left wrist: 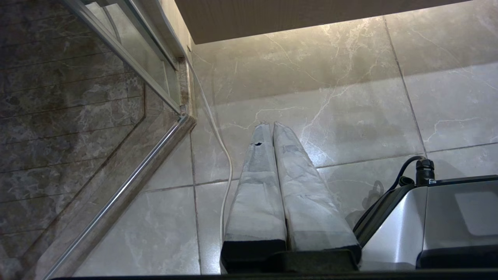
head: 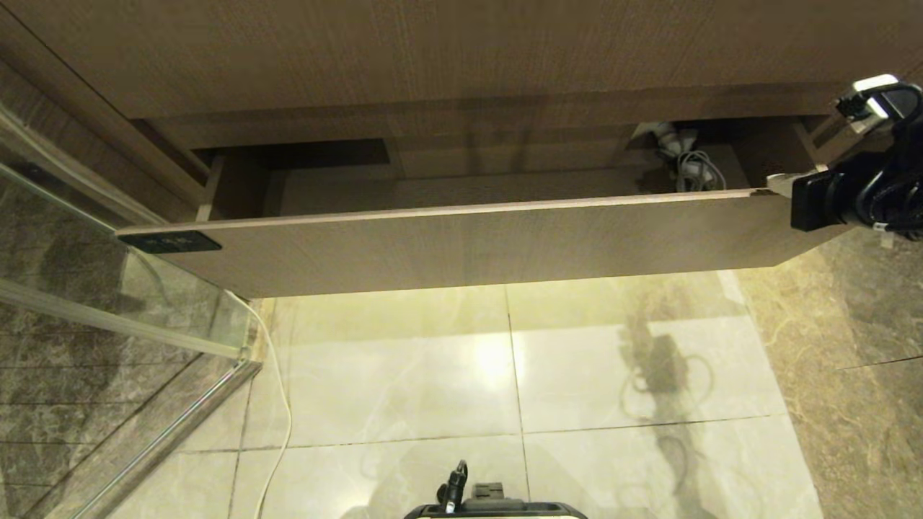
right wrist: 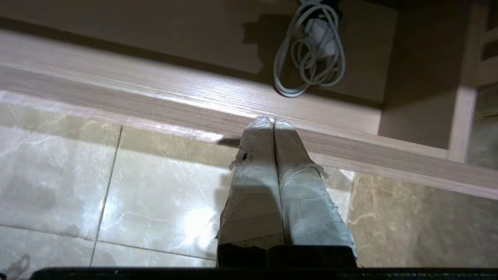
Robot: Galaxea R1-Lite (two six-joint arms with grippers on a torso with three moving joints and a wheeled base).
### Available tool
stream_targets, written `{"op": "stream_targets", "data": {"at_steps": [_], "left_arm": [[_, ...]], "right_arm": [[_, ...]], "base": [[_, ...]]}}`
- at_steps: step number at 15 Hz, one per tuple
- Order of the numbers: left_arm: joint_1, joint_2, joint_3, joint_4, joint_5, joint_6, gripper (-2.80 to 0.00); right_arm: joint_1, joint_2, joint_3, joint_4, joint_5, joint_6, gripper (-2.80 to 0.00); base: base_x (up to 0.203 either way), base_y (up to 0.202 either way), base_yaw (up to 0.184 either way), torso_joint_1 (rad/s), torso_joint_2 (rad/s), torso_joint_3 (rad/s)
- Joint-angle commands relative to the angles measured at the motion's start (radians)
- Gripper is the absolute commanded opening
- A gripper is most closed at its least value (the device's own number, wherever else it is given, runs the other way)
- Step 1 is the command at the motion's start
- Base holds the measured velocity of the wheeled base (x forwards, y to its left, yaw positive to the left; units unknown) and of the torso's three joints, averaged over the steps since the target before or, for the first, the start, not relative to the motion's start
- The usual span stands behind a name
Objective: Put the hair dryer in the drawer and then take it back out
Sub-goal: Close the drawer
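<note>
Drawer (head: 461, 245) stood open, hair dryer (head: 681, 162) with coiled cord inside at upper right; retrieval remained. Right gripper (right wrist: 273, 121) fingers closed, empty, at drawer front; left gripper (left wrist: 271, 125) closed, parked.

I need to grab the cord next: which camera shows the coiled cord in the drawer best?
The right wrist view: the coiled cord lies in plain sight on the drawer floor. The head view shows it small, near the drawer's right end. The left wrist view shows none of it.
</note>
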Motion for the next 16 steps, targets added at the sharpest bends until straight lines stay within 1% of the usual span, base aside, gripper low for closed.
{"op": "stream_targets", "data": {"at_steps": [1, 3, 4, 5, 6, 8, 12, 14, 16], "left_arm": [[-0.001, 0.0, 0.001, 0.0, -0.001, 0.001, -2.8], [0.0, 0.0, 0.001, 0.0, -0.001, 0.001, -2.8], [0.0, 0.0, 0.001, 0.0, -0.001, 0.001, -2.8], [0.001, 0.0, 0.002, 0.0, -0.001, 0.001, -2.8], [-0.001, 0.0, 0.001, 0.0, -0.001, 0.001, -2.8], [0.0, 0.0, 0.002, 0.0, -0.001, 0.001, -2.8], [-0.001, 0.0, 0.002, 0.0, -0.001, 0.001, -2.8], [-0.001, 0.0, 0.0, 0.0, -0.001, 0.001, -2.8], [0.0, 0.0, 0.002, 0.0, -0.001, 0.001, -2.8]], "right_arm": [[0.001, -0.087, 0.086, 0.01, -0.001, -0.032, -2.8], [0.0, -0.124, 0.193, 0.08, -0.012, -0.069, -2.8], [-0.003, -0.123, 0.219, 0.139, -0.045, -0.076, -2.8], [-0.006, -0.105, 0.223, 0.163, -0.07, -0.077, -2.8], [-0.007, -0.08, 0.217, 0.17, -0.078, -0.076, -2.8], [-0.007, -0.009, 0.167, 0.163, -0.082, -0.07, -2.8], [-0.008, 0.128, 0.037, 0.096, -0.083, -0.069, -2.8], [-0.01, 0.166, -0.013, 0.086, -0.083, -0.069, -2.8], [-0.022, 0.181, -0.035, 0.063, -0.081, -0.069, -2.8]], "base": [[0.0, 0.0, 0.0, 0.0, 0.0, 0.0], [0.0, 0.0, 0.0, 0.0, 0.0, 0.0], [0.0, 0.0, 0.0, 0.0, 0.0, 0.0], [0.0, 0.0, 0.0, 0.0, 0.0, 0.0], [0.0, 0.0, 0.0, 0.0, 0.0, 0.0], [0.0, 0.0, 0.0, 0.0, 0.0, 0.0], [0.0, 0.0, 0.0, 0.0, 0.0, 0.0], [0.0, 0.0, 0.0, 0.0, 0.0, 0.0], [0.0, 0.0, 0.0, 0.0, 0.0, 0.0]]}}
